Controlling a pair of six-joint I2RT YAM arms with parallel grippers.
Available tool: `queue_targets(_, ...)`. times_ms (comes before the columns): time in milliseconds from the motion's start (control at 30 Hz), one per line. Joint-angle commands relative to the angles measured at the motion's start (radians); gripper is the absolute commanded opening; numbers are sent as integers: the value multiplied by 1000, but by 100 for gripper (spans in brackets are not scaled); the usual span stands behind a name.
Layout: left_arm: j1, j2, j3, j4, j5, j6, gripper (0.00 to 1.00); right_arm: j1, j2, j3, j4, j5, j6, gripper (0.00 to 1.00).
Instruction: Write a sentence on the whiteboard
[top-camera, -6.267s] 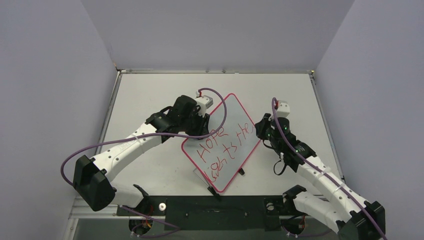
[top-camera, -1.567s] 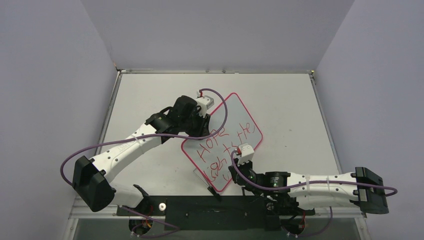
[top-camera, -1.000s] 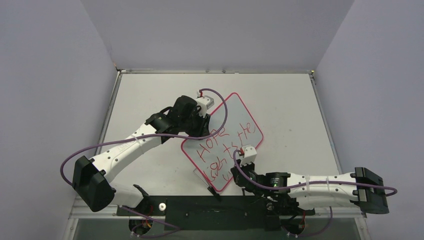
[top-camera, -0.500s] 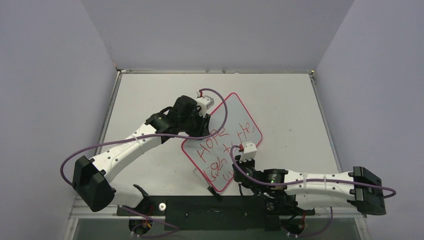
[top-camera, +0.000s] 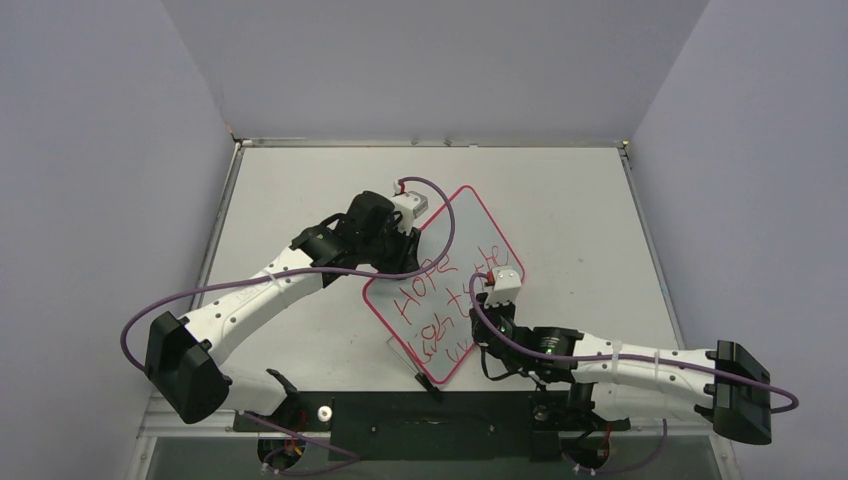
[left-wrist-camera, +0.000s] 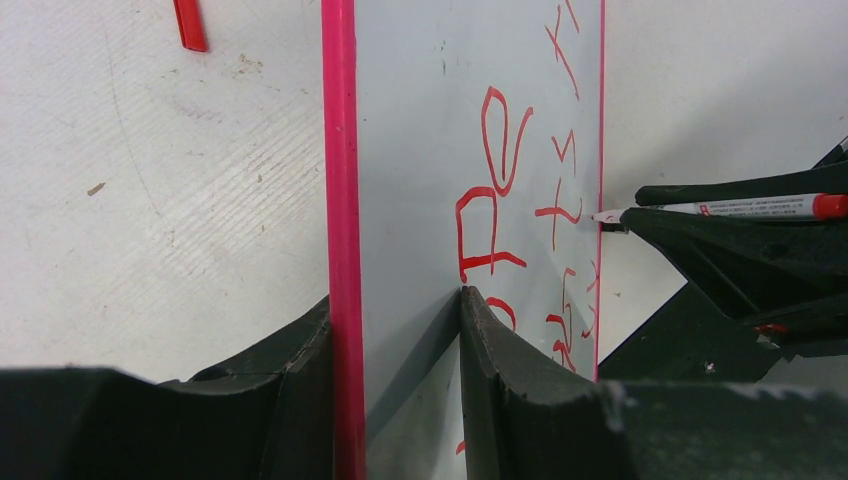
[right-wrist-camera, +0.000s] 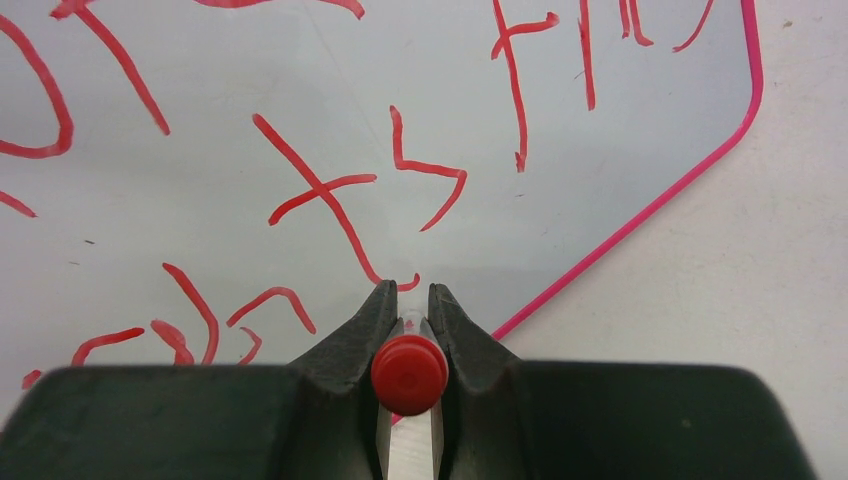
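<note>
The whiteboard (top-camera: 472, 228), white with a pink rim, lies turned like a diamond mid-table. The sentence (top-camera: 440, 300) runs over it in red scrawl, starting "HOPE". My left gripper (top-camera: 408, 238) is shut on the board's far-left edge. In the left wrist view one finger sits behind the rim (left-wrist-camera: 338, 150) and one on the board's face (left-wrist-camera: 430, 120). My right gripper (right-wrist-camera: 408, 290) is shut on a red-capped marker (right-wrist-camera: 409, 373). The marker's tip (left-wrist-camera: 606, 215) touches the whiteboard (right-wrist-camera: 600, 120) near its right rim, among the red letters (right-wrist-camera: 320, 190).
A short red piece (left-wrist-camera: 188, 22) lies on the table beyond the board's left rim. The black base rail (top-camera: 430, 412) runs along the near edge. Grey walls close the table's left, back and right sides.
My right gripper has carried the marker down and toward the near edge. More red strokes stand at the board's near corner. The left arm has not moved.
</note>
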Motion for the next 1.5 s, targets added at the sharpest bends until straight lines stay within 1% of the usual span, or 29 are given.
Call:
queue_targets(0,-2,19,-35,-122,-213,168,0,-7,-64,3,-1,11,3,0)
queue_targets(200,-1,20,-33,-124,-212,168,0,-24,-111,-41,-12,14,41,0)
queue_targets(567,-1,17,-35,-123,-212,168,0,-52,-50,-35,26,16,39,0)
queue_targets(967,-2,17,-35,-122,-210,168,0,-52,-36,-63,131,-88,26,0)
queue_targets(1233,-1,16,-35,-123,-209,168,0,-19,-1,-90,155,-121,54,0)
queue_targets(1467,-1,19,-35,-123,-211,168,0,28,-11,-115,129,-115,97,0)
